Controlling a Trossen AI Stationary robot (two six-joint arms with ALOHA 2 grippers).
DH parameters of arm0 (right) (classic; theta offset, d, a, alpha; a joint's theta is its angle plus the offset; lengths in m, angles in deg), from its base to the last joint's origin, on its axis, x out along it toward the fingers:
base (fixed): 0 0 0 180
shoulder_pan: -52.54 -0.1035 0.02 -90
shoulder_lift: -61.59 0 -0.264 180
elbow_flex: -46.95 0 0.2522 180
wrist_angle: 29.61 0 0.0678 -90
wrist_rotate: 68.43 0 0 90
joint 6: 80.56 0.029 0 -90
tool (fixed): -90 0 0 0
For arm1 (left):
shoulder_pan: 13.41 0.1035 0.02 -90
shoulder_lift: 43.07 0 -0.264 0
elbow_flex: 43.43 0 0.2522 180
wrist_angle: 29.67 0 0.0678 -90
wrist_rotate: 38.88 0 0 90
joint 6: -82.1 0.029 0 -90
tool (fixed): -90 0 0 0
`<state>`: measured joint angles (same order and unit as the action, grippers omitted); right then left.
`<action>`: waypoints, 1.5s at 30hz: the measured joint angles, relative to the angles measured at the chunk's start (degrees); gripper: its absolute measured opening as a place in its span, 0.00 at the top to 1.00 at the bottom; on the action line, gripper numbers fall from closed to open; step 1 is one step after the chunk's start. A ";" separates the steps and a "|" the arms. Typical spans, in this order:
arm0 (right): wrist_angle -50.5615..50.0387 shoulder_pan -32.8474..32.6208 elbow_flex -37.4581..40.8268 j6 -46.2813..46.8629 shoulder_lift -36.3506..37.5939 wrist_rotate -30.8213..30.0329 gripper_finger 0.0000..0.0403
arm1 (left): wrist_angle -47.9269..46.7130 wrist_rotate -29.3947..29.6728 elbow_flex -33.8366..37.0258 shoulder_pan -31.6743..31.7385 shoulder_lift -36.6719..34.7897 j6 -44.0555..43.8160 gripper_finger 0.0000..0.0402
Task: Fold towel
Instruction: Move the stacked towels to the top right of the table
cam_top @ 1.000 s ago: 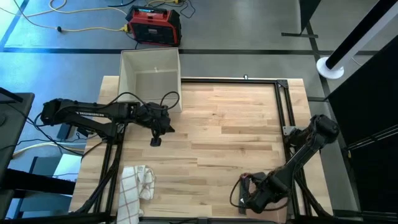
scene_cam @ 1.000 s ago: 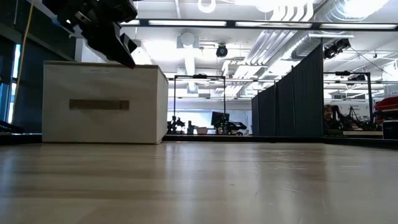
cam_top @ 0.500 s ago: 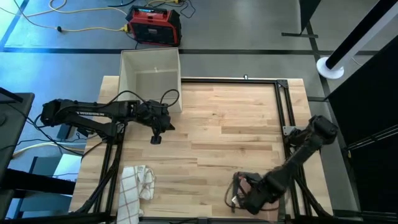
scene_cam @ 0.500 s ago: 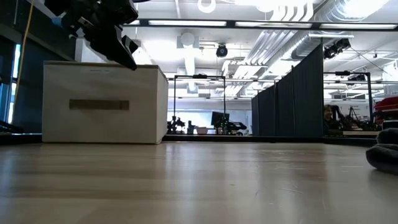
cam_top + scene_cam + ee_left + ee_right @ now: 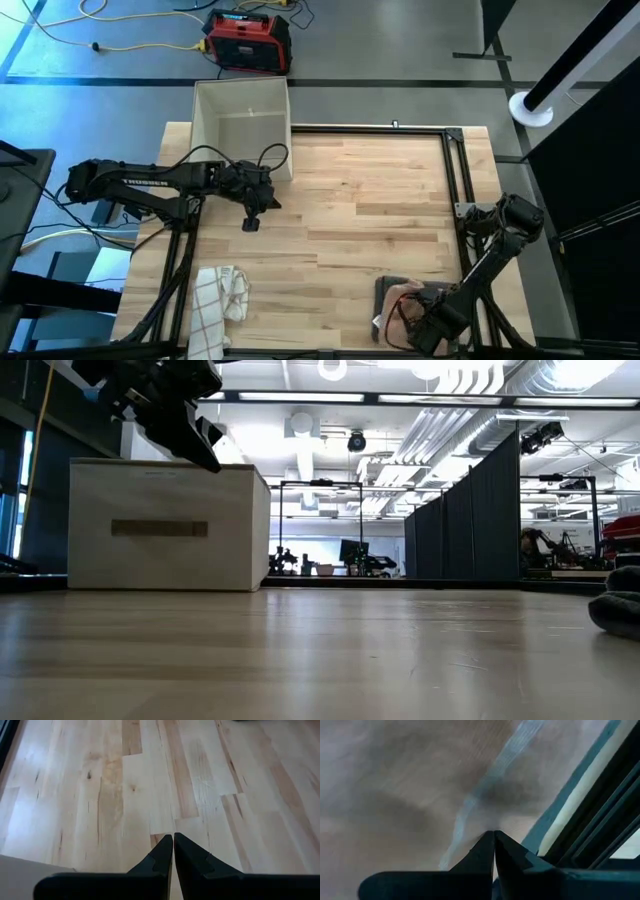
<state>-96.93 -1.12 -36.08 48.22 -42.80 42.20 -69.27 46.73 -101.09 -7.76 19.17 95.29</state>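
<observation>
High view: the pale wood surface carries a white box at its far left corner and the crumpled towel at its near left edge. A red case sits on the grey floor beyond. Left pincer, fingers pressed together, hovers near the box. Right pincer, also closed, over a second towel, sits low at the near right edge.

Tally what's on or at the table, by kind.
Towels: 2
White box: 1
Robot arms: 2, left gripper and right gripper, fingers together
Total: 5
</observation>
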 joint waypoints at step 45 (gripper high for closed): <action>8.94 60.83 26.07 -61.56 15.10 -13.91 1.00 | -0.02 0.69 0.00 3.06 0.00 -5.80 0.98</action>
<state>-87.99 59.71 -10.01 -13.35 -27.70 28.30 -69.29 47.42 -101.09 -4.70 19.17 89.49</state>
